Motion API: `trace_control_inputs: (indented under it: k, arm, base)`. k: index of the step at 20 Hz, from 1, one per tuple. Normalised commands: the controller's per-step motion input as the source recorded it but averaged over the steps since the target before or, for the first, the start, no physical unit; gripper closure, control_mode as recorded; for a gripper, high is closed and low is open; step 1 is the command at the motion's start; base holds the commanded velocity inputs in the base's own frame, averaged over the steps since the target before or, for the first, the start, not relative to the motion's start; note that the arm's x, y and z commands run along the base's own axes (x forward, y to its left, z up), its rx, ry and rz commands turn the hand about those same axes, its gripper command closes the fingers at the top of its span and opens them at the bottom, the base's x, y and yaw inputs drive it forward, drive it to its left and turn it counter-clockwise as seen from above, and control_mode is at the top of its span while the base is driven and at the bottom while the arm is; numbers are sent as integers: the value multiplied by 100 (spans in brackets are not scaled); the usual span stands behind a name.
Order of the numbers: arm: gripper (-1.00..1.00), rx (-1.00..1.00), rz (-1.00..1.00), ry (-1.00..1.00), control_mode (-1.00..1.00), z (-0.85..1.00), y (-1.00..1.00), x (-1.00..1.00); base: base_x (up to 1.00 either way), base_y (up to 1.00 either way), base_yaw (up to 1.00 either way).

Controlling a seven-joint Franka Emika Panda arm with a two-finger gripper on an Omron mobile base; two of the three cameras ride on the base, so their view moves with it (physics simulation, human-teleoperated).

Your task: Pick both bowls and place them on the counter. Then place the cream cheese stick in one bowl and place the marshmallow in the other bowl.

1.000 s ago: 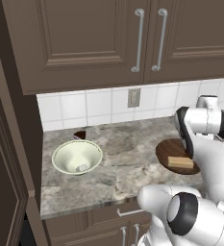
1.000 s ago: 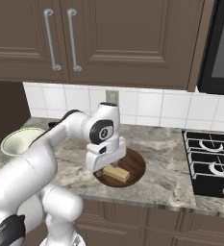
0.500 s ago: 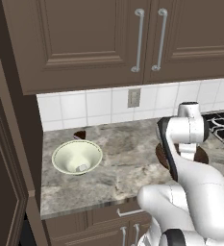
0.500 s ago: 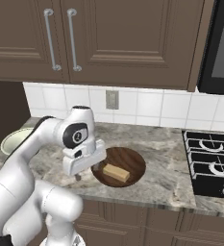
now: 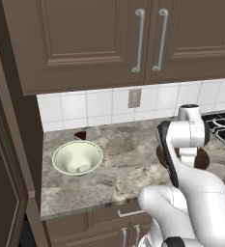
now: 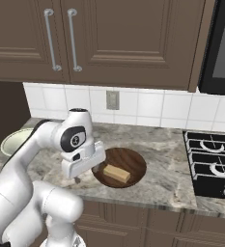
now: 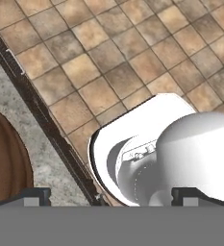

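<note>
Bowls first: both sit on the marbled tabletop (image 5: 123,159), the cream ceramic bowl (image 5: 77,157) well to the left near the dark cabinet side, the wooden bowl (image 6: 119,166) toward the stove (image 6: 211,161). That part of the task looks finished.

The arm has swung since a second ago. Then its hand hung right over the wooden bowl; half a second ago it had drawn off to the bowl's left; now it has come further toward the tabletop's front edge, just beside the bowl and clear of it. The fingers (image 6: 77,179) stand fully apart and hold nothing. From the hand camera, the wooden bowl's rim (image 7: 5,158) shows at one side, the tabletop's edge runs across, and the tiled floor (image 7: 108,57) lies beyond, so the hand points down past the front edge, not at any of the task's things.

The cream cheese stick (image 6: 117,172) lies inside the wooden bowl, slightly to the front of centre, free of the fingers. The pull-away with spread fingers reads as a retreat following its release.

The marshmallow (image 5: 82,168) rests low in the cream bowl, a small white stub.

With each bowl carrying its item, I judge the task essentially complete; only a clean withdrawal that doesn't clip the wooden bowl remains.
</note>
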Motion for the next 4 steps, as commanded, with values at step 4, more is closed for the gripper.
trace_control_inputs:
  k: [4]
  arm:
    - [-100,0,0,-1,-100,0,0,-2]
  base:
    - [0,0,0]
